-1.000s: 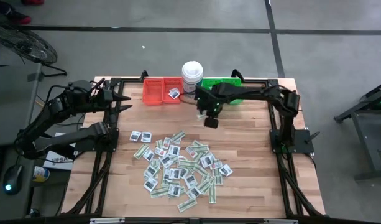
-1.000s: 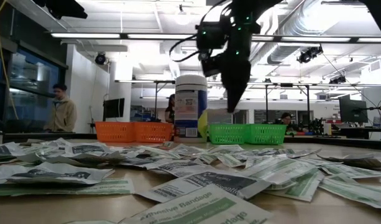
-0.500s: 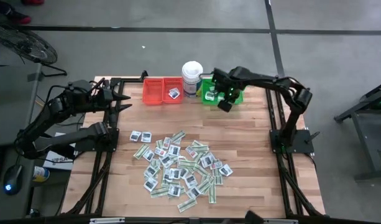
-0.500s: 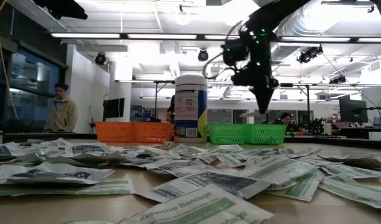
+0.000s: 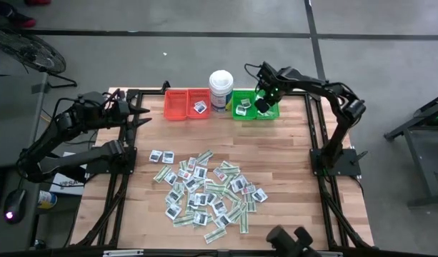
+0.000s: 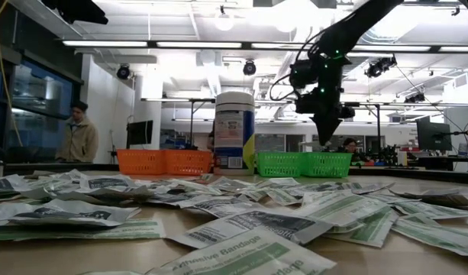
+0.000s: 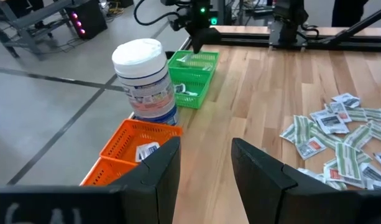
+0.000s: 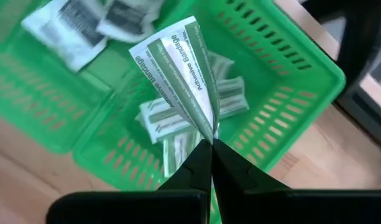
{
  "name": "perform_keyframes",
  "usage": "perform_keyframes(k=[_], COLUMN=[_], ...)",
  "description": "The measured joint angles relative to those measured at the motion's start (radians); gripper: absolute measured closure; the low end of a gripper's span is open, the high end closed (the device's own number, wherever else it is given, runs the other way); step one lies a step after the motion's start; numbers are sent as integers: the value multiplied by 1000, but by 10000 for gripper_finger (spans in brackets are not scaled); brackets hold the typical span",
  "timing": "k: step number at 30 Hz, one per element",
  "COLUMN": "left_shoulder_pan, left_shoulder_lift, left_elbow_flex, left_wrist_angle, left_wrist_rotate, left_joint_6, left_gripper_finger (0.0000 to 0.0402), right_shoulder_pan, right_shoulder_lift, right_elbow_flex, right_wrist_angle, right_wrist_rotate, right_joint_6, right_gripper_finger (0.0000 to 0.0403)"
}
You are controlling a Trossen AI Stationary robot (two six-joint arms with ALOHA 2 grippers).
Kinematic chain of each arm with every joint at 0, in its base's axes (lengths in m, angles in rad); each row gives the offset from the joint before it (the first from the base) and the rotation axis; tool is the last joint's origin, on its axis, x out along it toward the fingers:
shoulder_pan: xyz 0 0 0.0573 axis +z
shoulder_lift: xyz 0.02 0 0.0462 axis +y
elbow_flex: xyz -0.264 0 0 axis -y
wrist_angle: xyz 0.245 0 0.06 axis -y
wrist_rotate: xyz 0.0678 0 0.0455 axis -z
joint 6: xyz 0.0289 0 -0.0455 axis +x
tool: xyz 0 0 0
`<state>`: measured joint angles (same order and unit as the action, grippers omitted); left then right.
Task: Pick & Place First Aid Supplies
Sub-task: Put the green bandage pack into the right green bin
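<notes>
High view, read from left to right: the left gripper (image 5: 141, 115) is parked off the table's left rear corner, its two fingers held apart with nothing between them, as the left wrist view confirms. Beside it along the rear edge stands the red bin (image 5: 186, 104), in which one square packet (image 5: 200, 106) is seen. Next comes the white tub (image 5: 221, 89), then the green bin (image 5: 255, 105), with a few packets lying in its two compartments. Over the right-hand compartment of that bin hangs the right gripper (image 5: 262, 104). In the right wrist view its fingertips are seen pinched tight on one end of a green-and-white strip (image 8: 181, 74), which dangles above other strips already collected in the bin. Nearer the front, in the middle of the table (image 5: 290, 171), the main heap of first aid supplies (image 5: 204, 193) is spread, squares and strips mixed, well apart from both bins.

The step in hand is judged to be the placing of a strip: it has been carried over its bin and is not yet let go. For the next move the jaws need only be parted while the strip is kept inside the bin's walls, perhaps after a slight lowering. With so large a heap left, the task is judged to be in its early part.
</notes>
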<state>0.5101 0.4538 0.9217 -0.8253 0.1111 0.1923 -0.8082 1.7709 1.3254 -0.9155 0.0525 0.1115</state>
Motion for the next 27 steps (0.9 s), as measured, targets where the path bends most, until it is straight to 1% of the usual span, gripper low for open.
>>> perform_keyframes(k=[4, 6, 9, 15, 21, 27], left_shoulder_pan=[0, 0, 0, 0, 0, 0], left_shoulder_lift=[0, 0, 0, 0, 0, 0], left_elbow_flex=[0, 0, 0, 0, 0, 0], left_wrist_angle=[15, 15, 15, 15, 15, 15], left_wrist_rotate=[-2, -2, -3, -15, -16, -16], left_joint_6=[-6, -7, -11, -15, -15, -15], left_gripper_finger=[261, 261, 261, 261, 261, 261], right_shoulder_pan=[-18, -25, -30, -32, -32, -32], right_shoulder_lift=[0, 1, 1, 2, 2, 3], right_elbow_flex=[0, 0, 0, 0, 0, 0], right_wrist_angle=[23, 27, 37, 8, -29, -26], right_wrist_rotate=[-7, -34, -57, -52, -27, -33], right_joint_6=[104, 138, 165, 172, 154, 150], right_gripper_finger=[403, 402, 403, 396, 366, 315])
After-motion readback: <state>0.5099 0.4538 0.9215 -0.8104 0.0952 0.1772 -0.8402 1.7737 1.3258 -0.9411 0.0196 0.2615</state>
